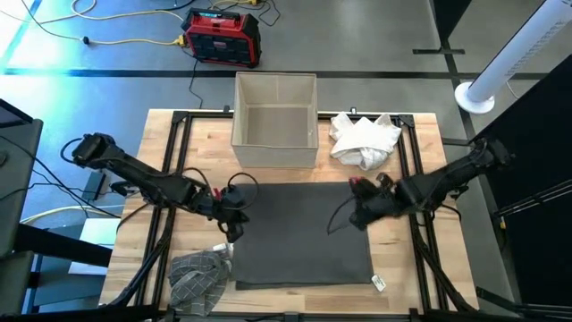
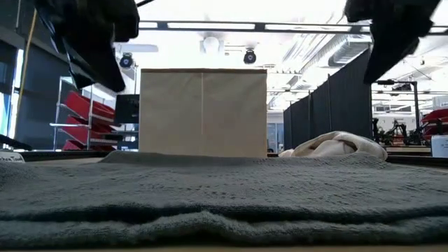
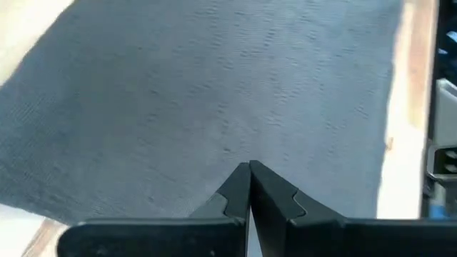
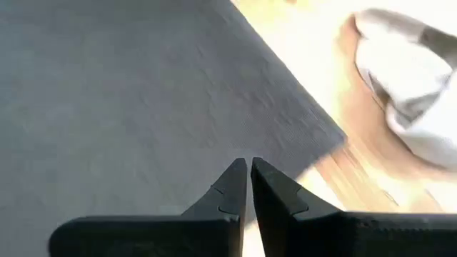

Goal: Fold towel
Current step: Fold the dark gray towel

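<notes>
Overhead, both grippers closed, empty, above flat dark towel (image 1: pixel 299 234).

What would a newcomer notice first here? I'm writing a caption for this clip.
A dark grey towel lies spread flat across the middle of the wooden table, with both arms over its far corners. Behind it stands an open beige box, with a crumpled white cloth to its right.

On my bench (image 1: pixel 420 268) I count three towels: one dark grey towel (image 1: pixel 299 237), one white towel (image 1: pixel 365 139), one checked towel (image 1: pixel 197 277). Behind the grey one, one box (image 1: pixel 275 121).
</notes>
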You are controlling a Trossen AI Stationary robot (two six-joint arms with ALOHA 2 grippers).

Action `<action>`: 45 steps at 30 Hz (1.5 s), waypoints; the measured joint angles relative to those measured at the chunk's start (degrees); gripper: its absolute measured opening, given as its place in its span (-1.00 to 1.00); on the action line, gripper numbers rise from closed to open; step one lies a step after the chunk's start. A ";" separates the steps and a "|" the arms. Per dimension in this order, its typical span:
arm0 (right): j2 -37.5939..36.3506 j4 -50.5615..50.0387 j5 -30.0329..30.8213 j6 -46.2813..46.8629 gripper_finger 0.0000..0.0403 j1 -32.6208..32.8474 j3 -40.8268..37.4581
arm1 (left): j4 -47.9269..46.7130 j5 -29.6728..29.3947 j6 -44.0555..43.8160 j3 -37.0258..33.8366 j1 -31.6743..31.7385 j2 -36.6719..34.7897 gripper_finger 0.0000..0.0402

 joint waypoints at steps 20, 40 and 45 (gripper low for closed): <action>0.00 18.05 -16.02 -43.86 0.03 -28.46 -16.10 | -4.30 3.14 20.50 -0.44 6.22 -6.57 -1.00; -0.13 41.89 -15.13 -45.92 -0.92 -29.30 -33.98 | -12.22 -8.45 21.16 -0.44 12.32 -2.58 -0.75; -0.09 41.84 -15.13 -43.75 -0.91 -29.24 -34.00 | -12.15 -11.11 24.66 -0.44 13.92 2.79 -0.41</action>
